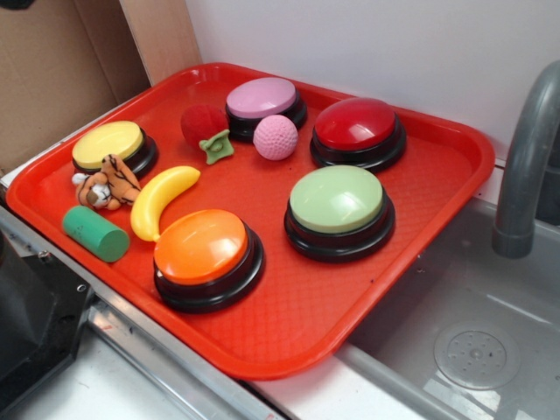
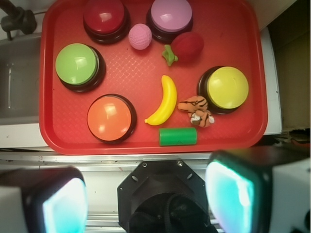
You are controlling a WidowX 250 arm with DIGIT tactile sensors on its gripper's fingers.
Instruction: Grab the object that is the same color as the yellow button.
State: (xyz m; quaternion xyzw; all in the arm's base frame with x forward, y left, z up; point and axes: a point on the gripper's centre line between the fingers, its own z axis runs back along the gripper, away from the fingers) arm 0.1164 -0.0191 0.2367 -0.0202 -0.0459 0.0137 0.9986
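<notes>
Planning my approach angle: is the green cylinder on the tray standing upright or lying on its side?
On its side. The green cylinder shows its long side from above, near the tray edge below the banana.

Behind my work area stands a plain white wall [image 1: 367,44], with brown cardboard [image 1: 52,70] leaning at its left. To the right lies a grey sink [image 1: 472,332] with a round drain [image 1: 477,353] and a grey tap [image 1: 525,157]. Light is soft and even.

Bright even light; glare on button domes; wrist view foreground blurred, perhaps defocused.
</notes>
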